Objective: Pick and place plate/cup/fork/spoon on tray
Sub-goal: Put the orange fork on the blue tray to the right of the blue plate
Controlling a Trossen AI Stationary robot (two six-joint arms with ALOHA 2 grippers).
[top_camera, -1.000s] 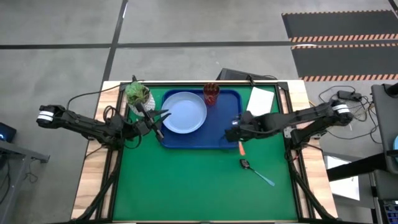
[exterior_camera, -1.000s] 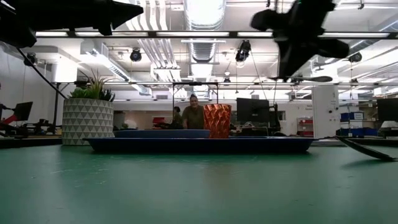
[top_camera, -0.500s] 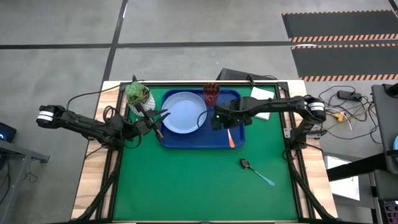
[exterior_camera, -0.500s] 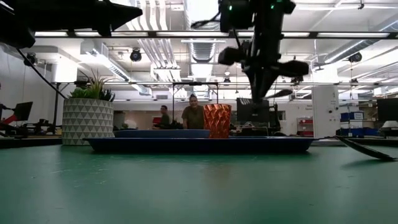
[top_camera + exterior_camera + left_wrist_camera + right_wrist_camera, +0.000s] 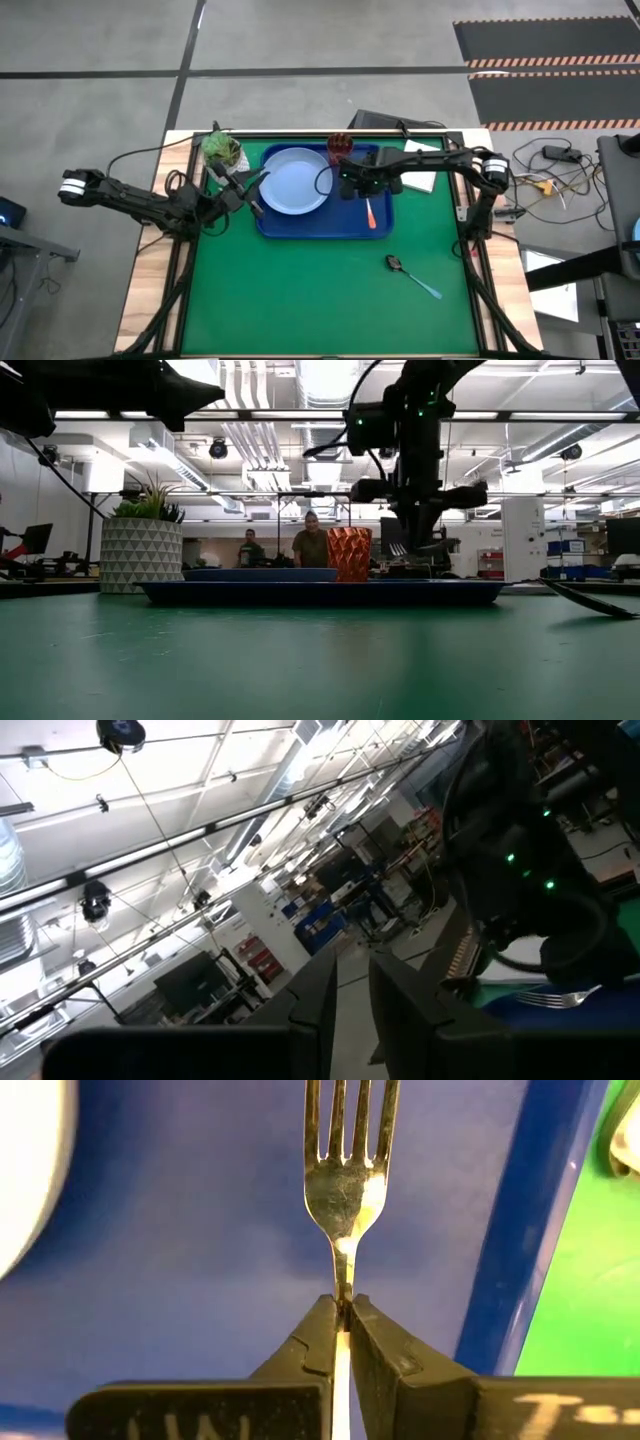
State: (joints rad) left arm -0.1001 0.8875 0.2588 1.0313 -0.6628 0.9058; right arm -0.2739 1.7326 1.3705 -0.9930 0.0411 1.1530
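Observation:
The dark blue tray (image 5: pixel 320 225) lies on the green mat with the pale blue plate (image 5: pixel 295 181) in its left half and the red-orange cup (image 5: pixel 340 148) upright in its far part. My right gripper (image 5: pixel 352 187) is over the tray's right half, shut on the orange-handled fork (image 5: pixel 370 213). The blue-handled spoon (image 5: pixel 412 275) lies on the mat, to the near right of the tray. My left gripper (image 5: pixel 255 195) waits at the tray's left edge, tipped up, its fingers a narrow gap apart (image 5: pixel 350 970) and empty. My right gripper pinches the fork's thin neck (image 5: pixel 343 1285), just behind the tines, between its two fingertips. The fork runs along the gap between the fingers, tines (image 5: pixel 345 1130) ahead and handle back. It is held about level over the tray's floor, handle (image 5: pixel 371 216) toward the table's near edge.
A white pot with a green plant (image 5: pixel 222 150) stands off the tray's far left corner. A white block (image 5: pixel 420 160) lies right of the tray. Green mat (image 5: pixel 300 300) spreads on the near side. People stand in the room behind the table (image 5: pixel 310 545).
My right gripper has carried the fork from the tray's near right edge toward the left and far side, over the tray, and has come lower. The fork stayed in the shut fingers, its handle still pointing to the near edge.

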